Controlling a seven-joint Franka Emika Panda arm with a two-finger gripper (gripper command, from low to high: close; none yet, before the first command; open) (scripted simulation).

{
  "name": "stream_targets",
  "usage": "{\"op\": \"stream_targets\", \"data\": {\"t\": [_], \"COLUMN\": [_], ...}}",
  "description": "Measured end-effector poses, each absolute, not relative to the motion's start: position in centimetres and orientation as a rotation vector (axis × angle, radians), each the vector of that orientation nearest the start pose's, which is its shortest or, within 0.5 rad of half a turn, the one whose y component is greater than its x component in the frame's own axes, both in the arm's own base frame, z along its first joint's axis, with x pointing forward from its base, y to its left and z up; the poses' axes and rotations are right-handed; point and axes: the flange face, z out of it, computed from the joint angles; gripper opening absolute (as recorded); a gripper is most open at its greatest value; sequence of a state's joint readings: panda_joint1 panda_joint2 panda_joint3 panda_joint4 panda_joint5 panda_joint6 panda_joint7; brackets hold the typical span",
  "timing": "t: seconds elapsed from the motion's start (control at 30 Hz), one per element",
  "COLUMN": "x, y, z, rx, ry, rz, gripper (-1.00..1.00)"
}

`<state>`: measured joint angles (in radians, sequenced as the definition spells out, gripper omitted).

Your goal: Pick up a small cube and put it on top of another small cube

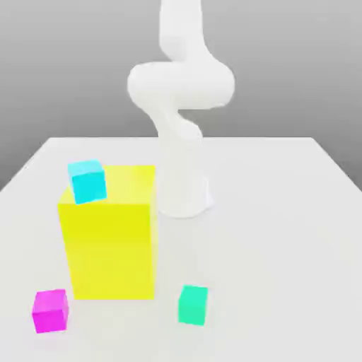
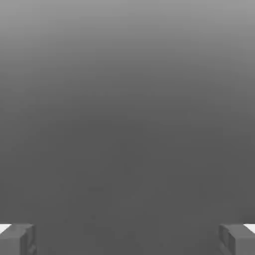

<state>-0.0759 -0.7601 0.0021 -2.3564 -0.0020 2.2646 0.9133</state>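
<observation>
The small teal-green cube [image 1: 192,305] sits on the white table near the front, to the exterior view's right of the big yellow block. The magenta-pink cube [image 1: 50,310] rests on the table at the front of the exterior view's left, just below the yellow block's corner. The two cubes are well apart. In the hand view my gripper [image 2: 127,240] is open, its two grey fingertips [image 2: 17,239] spread wide with nothing between them and plain grey background beyond. The white arm [image 1: 180,106] rises from its base at the table's back and leaves the picture upward.
A tall yellow block [image 1: 109,240] stands between the cubes and the arm's base. A light-blue cube [image 1: 88,181] sits tilted on its top front corner. The white table [image 1: 283,247] stretches to the exterior view's right.
</observation>
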Motion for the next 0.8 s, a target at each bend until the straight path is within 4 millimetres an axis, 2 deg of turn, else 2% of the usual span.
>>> {"op": "stream_targets", "data": {"t": [0.07, 0.17, 0.27, 0.37, 0.43, 0.53, 0.57, 0.73, 0.77, 0.8], "x": [37.0, 37.2, 36.1, 34.1, 33.3, 33.0, 32.9, 33.0, 32.9, 33.0], "y": [-5.1, -8.7, -12.0, -15.0, -16.0, -16.2, -16.2, -16.2, -16.2, -16.2], "z": [62.0, 56.0, 50.2, 44.6, 41.4, 37.1, 36.1, 36.1, 35.6, 36.0], "rx": [-2.369, -2.26, -2.1, -1.892, -1.807, -1.78, -1.779, -1.775, -1.774, -1.774], "ry": [1.532, 1.859, 2.171, 2.462, 2.559, 2.587, 2.589, 2.584, 2.585, 2.586], "rz": [-0.731, -0.526, -0.318, -0.104, -0.026, -0.003, -0.002, 0.0, 0.001, 0.001], "gripper": [0.0, 0.0, 0.0, 0.0, 0.0, 0.0, -1.0, -1.0, -1.0, -1.0]}}
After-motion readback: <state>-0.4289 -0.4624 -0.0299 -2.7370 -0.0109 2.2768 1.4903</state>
